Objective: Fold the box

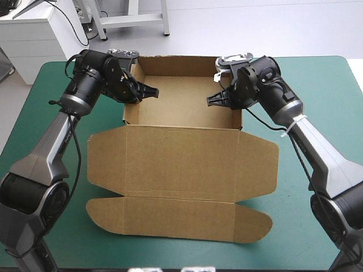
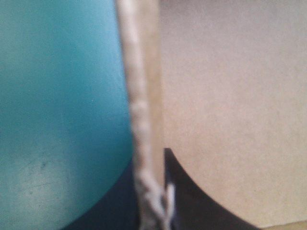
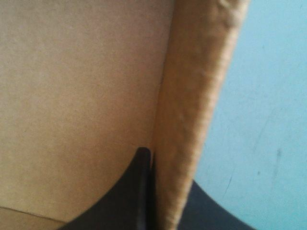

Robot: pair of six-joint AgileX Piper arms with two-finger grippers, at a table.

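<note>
The brown box [image 1: 184,107] is held up as an open tray near the table's far edge. Its lid [image 1: 181,164] reaches toward the front, with rounded flaps at both ends. My left gripper [image 1: 136,93] is shut on the box at the tray's left wall. In the left wrist view that wall's edge [image 2: 139,120] runs between the fingers [image 2: 192,201] of the gripper [image 2: 148,191], one inside the tray and one outside. My right gripper [image 1: 231,102] is shut on the box at the right wall. That wall [image 3: 192,120] stands between the gripper's [image 3: 163,191] fingers [image 3: 129,191].
The teal-green cover [image 1: 317,113] shows on both sides of the box and outside each held wall [image 2: 57,96] [image 3: 268,120]. The lid's front flap [image 1: 176,218] lies close to the table's near edge.
</note>
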